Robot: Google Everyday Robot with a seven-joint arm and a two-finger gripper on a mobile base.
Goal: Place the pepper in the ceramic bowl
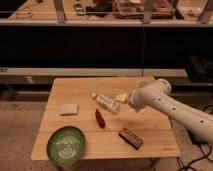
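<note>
So the small dark red pepper [100, 118] is lying flat on the wooden table [150, 131], up and to the right of the wide green ceramic bowl [66, 146], near it but not touching. The gripper [127, 101] on the white arm is hovering farther up-right of the bowl, beside a white tube [106, 102]. Honestly can't tell whether it's wide or narrow. I'm guessing it's lining up for the pick, since nothing's sitting in the bowl yet.

Pale wooden table [75, 90]: round green glazed bowl [66, 145] at 7 o'clock, pale square pad [69, 109] at 9, white tube [106, 102] and slim dark red pepper [100, 118] centre, brown-red block [130, 138] at 5; gripper [129, 100] over 2.
</note>
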